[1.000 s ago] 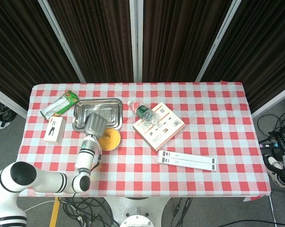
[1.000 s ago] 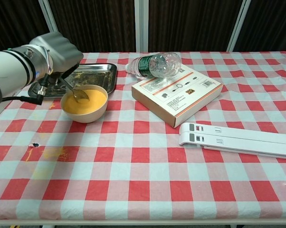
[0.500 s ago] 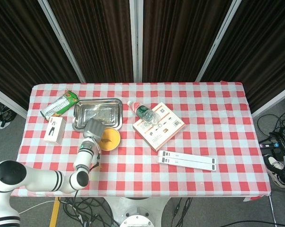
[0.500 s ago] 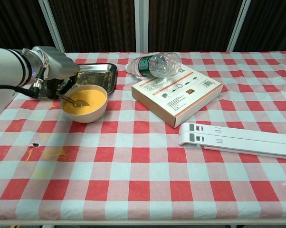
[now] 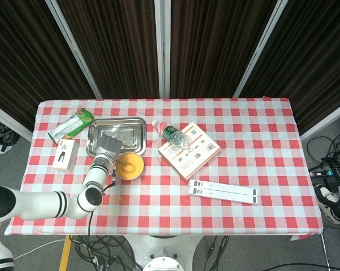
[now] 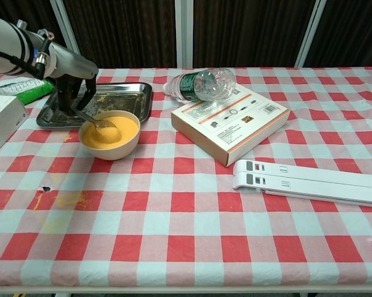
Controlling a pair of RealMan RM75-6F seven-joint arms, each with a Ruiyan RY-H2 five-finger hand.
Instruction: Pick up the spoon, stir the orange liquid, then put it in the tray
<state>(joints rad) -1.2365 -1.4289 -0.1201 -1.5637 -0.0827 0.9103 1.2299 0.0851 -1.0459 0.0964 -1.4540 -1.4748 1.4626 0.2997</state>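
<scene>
One hand only is seen working: the left hand [image 6: 71,74], which grasps the spoon [image 6: 98,121] by the upper end of its handle, fingers pointing down. The spoon's bowl is dipped in the orange liquid [image 6: 112,132], handle slanting up and left over the rim of the bowl [image 6: 115,151]. The right hand is not shown in either view.

Stirring is judged to be the step in hand, with transfer to the tray [image 6: 135,94] not yet done.

To be done well:
- The spoon tip should be kept submerged and swept in small circles, well inside the rim.
- Sideways push on the wall should be avoided; the bowl looks light and could be slid or tipped.
- The grasp is high on the handle, so slow sweeps are advised or the spoon may swivel.
- On lifting out, a short pause above the liquid should be allowed for drips. Orange stains [image 6: 67,199] are already seen on the tablecloth [image 6: 192,216].
- The tray lies just behind the bowl, so only a short, low carry is needed.
</scene>
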